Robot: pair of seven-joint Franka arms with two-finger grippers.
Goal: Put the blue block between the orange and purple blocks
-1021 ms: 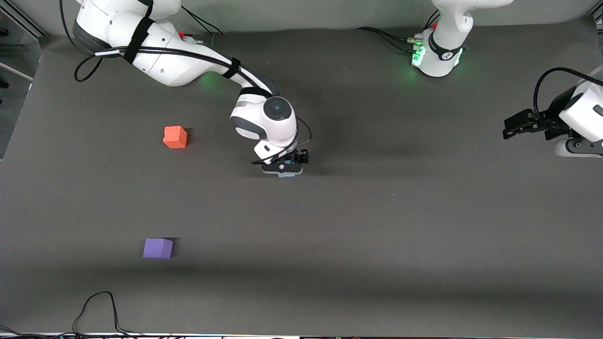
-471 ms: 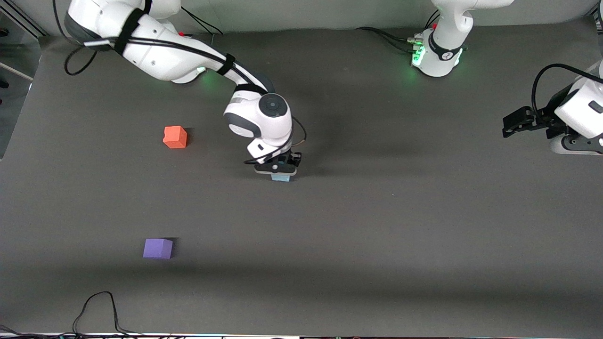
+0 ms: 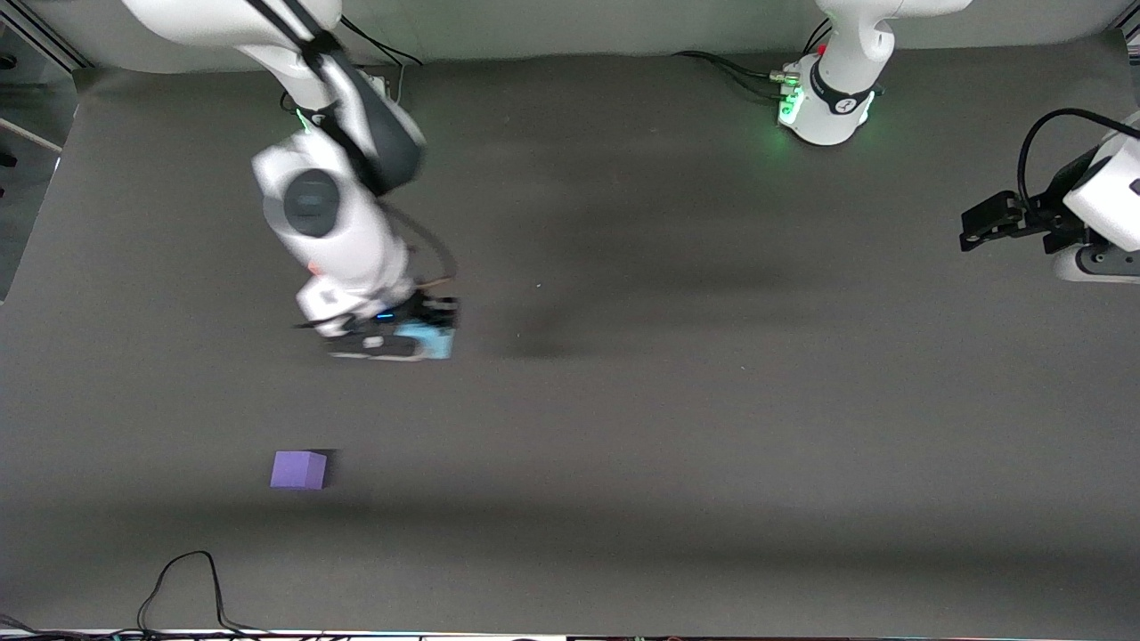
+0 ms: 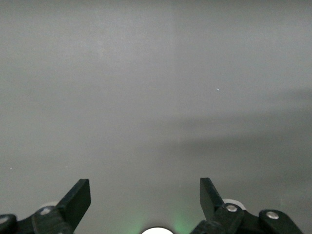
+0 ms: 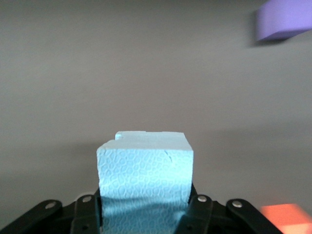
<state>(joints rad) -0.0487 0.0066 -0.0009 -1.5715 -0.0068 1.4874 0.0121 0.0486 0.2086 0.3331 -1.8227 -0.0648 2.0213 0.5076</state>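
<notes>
My right gripper [image 3: 417, 342] is shut on the light blue block [image 3: 431, 341] and holds it above the mat. In the right wrist view the blue block [image 5: 145, 170] sits between the dark fingers [image 5: 200, 209]. The purple block [image 3: 298, 469] lies on the mat nearer to the front camera; it also shows in the right wrist view [image 5: 285, 19]. The orange block [image 5: 287, 217] shows at the edge of the right wrist view; in the front view my right arm hides it. My left gripper [image 3: 980, 227] waits open and empty at the left arm's end of the table, its fingers [image 4: 78, 200] spread wide.
The left arm's base [image 3: 828, 98] glows green at the table's back edge. A black cable [image 3: 187, 579] loops on the mat near the front edge. The dark grey mat [image 3: 712, 401] covers the table.
My right gripper has risen with the blue block and swung toward the right arm's end of the table, and the arm now covers the orange block. The left gripper barely shifted.
</notes>
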